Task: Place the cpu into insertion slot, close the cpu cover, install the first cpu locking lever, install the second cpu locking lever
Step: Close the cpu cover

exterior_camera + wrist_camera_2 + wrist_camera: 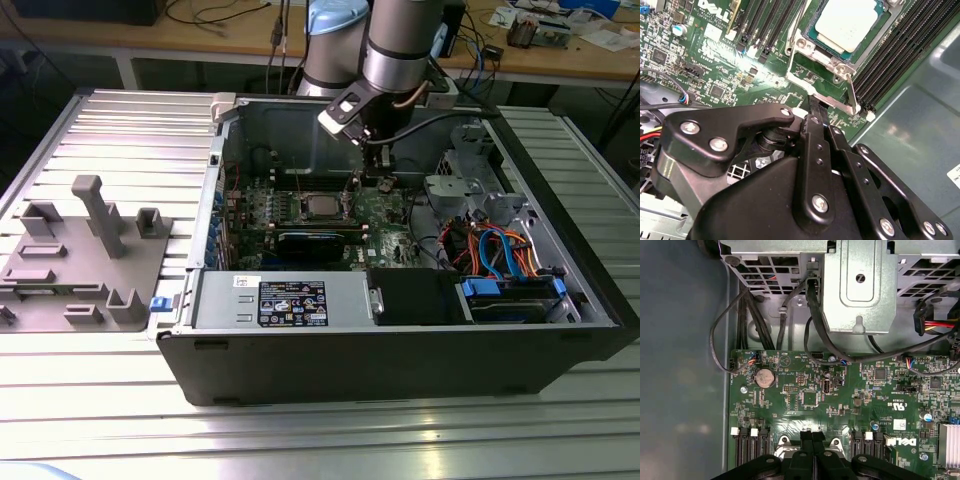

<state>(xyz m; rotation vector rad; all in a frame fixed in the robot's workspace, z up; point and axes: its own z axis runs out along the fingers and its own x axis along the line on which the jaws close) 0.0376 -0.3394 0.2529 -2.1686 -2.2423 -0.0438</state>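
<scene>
The cpu [845,22], a square chip with a silver-grey top, lies in the insertion slot [810,90] on the green motherboard [715,60]. The silvery cpu cover [801,47] stands open beside it. A thin metal locking lever [853,96] sticks out past the socket's corner. My gripper [814,106] hangs just above the socket's edge, beside that lever, its black fingers [812,135] pressed together with nothing visible between them. In the exterior view the gripper [385,178] is inside the open computer case, right of the cpu [322,206]. The first wrist view has the shut fingertips [807,436] over the board.
Black memory slots [895,55] flank the socket. Cable bundles [815,325] and a metal drive cage [857,285] sit beyond the board. The case wall [350,120] is close behind the arm. A grey fixture block [90,250] stands on the table at the exterior view's left.
</scene>
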